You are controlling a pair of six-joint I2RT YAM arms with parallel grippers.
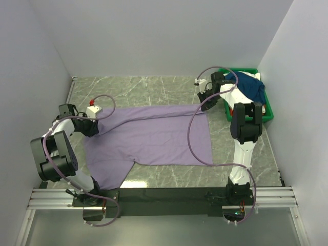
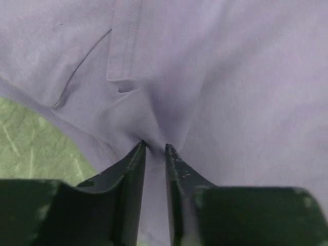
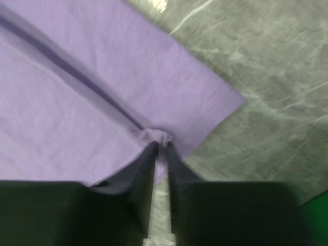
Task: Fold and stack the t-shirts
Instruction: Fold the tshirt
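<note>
Lavender t-shirt (image 1: 154, 136) is spread flat on the marble table (image 1: 241, 154), a fold of it pinched in the narrow gap of the left gripper (image 2: 154, 147) and the right gripper (image 3: 160, 143), so both corners should be let go evenly.

A green bin (image 1: 266, 110) sits at the marble-patterned table's (image 1: 154, 87) far right corner.
</note>
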